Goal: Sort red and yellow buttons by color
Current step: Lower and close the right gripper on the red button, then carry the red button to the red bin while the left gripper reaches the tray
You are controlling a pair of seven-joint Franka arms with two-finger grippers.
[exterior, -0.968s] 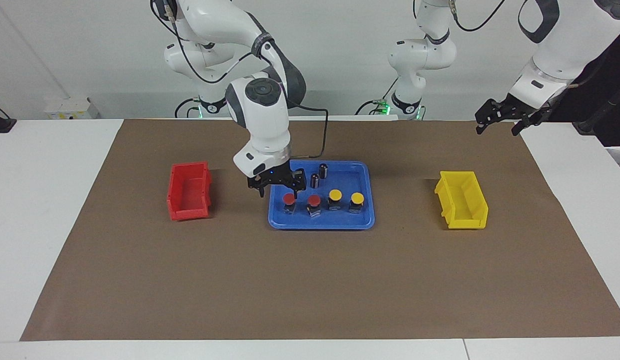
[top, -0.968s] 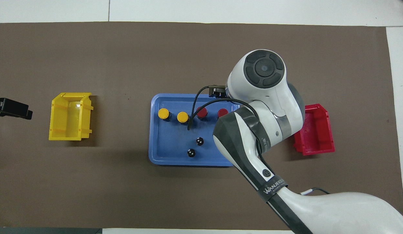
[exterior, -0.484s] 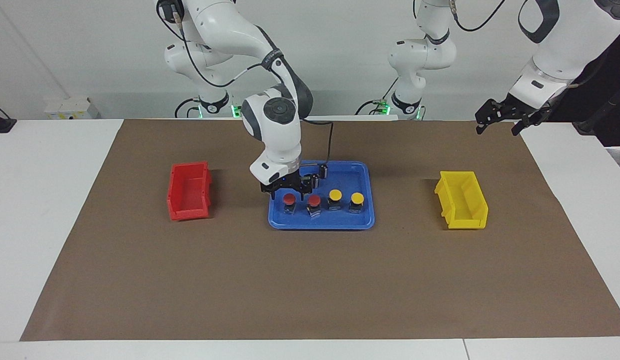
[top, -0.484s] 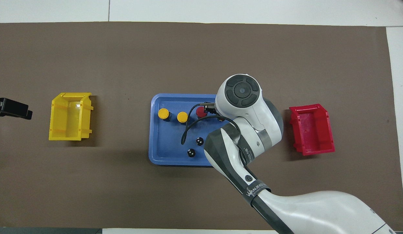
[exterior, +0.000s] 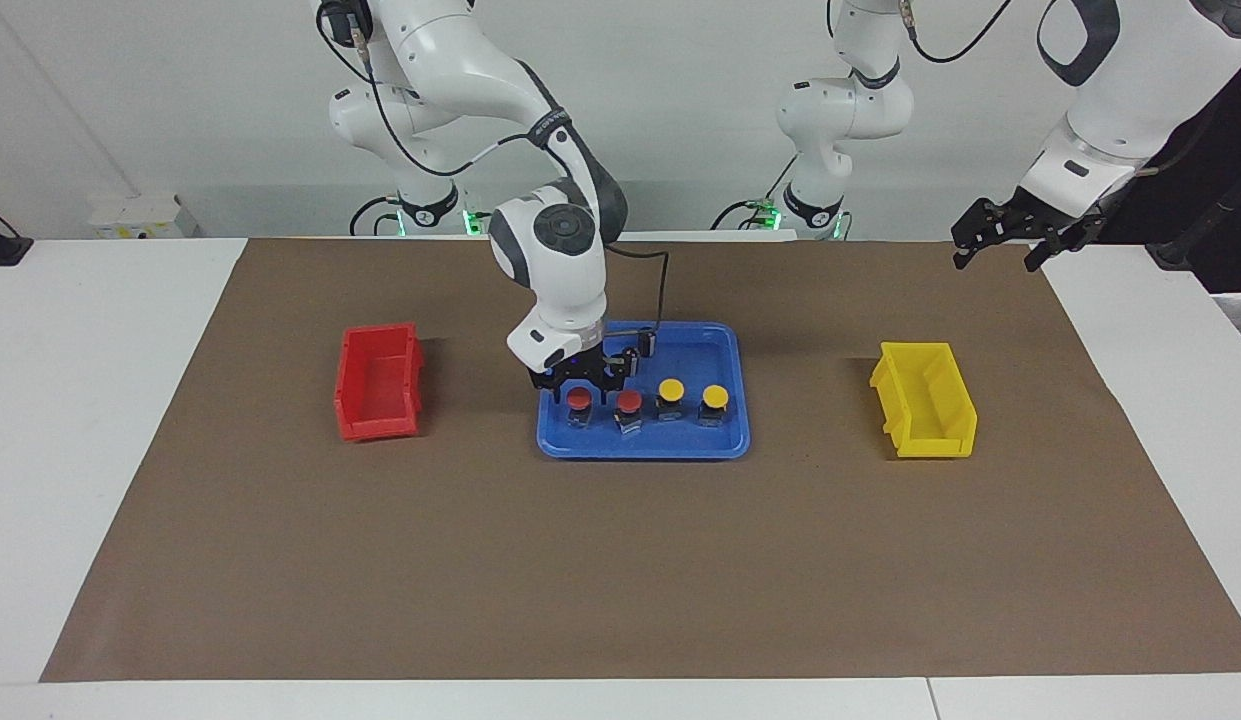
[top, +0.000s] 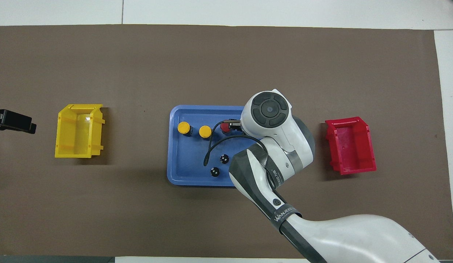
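A white wall rises where the robots stand. A white table [exterior: 100, 420] carries a wide brown mat [exterior: 620, 560].

Toward the right arm's end of the table from the claw, a red bin [exterior: 378, 382] sits open-topped on the mat, well apart from it.

The right gripper [exterior: 578, 388] is low in a blue tray [exterior: 725, 440] at mid-mat, its fingers straddling a red button [exterior: 578, 400]. Whether they actually grip it cannot be told. Just beside the claw stands the second red button [exterior: 629, 402]. Next in the same row come two yellow buttons [exterior: 671, 389] [exterior: 715, 397]. Two black cylinders [top: 223, 158] [top: 214, 171] stand in the tray nearer the robots.

Toward the left arm's end, a yellow bin [exterior: 925, 400] rests on the mat.

The left gripper [exterior: 992, 246] waits in the air over the middle of the mat's side edge, fingers spread wide, holding nothing.
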